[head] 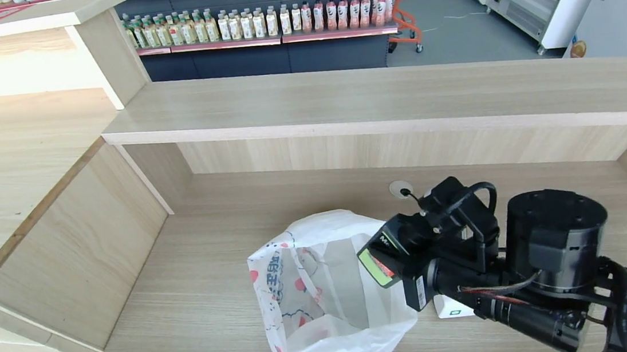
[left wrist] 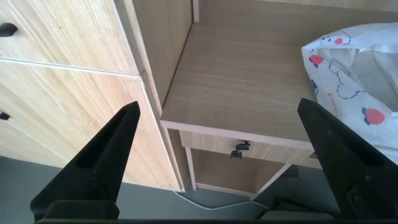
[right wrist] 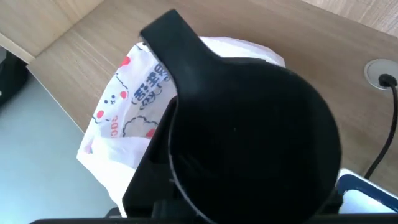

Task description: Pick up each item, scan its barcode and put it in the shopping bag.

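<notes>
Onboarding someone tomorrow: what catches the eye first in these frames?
The white printed shopping bag stands open on the lower counter, near its front edge. The black right arm lies to its right, its end at the bag's mouth. Behind the counter, a shelf of bottles.

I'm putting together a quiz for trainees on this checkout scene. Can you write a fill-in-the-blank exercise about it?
1. The bag stands on the desk with its mouth ____.
2. The left gripper has its jaws apart and holds ____.
3. The arm nearest the bag is the ____ one.
4. The shelf behind the counter carries rows of ____.

Missing words: open; nothing; right; bottles.
</notes>
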